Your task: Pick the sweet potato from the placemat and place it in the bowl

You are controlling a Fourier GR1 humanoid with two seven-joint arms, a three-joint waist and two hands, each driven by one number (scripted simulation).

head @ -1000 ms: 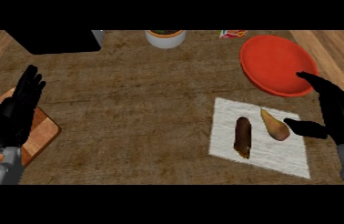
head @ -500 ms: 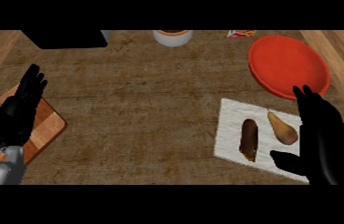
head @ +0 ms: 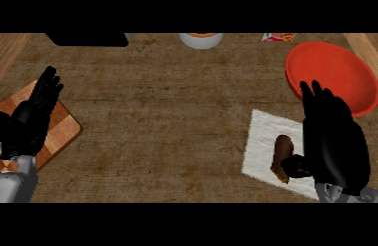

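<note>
On the wooden counter (head: 162,105) the red bowl (head: 325,72) is seen at the far right. The right hand (head: 336,145) is held just before it, fingers straight and together. The left hand (head: 33,115) rests open at the left edge. On the white placemat (head: 260,140) lies the sweet potato (head: 281,149), the right thumb at its near end. The fingers would best be curled round its middle before any lift.

Right hand (head: 334,140) was flat, palm down, fingers straight and pointing away from the body, thumb (head: 294,166) poking out to its left. Only a bit of grey wrist (head: 334,192) showed at the bottom edge. Left hand (head: 31,117) just sat open by the left edge, fingers up, grey forearm (head: 15,182) under it.
</note>
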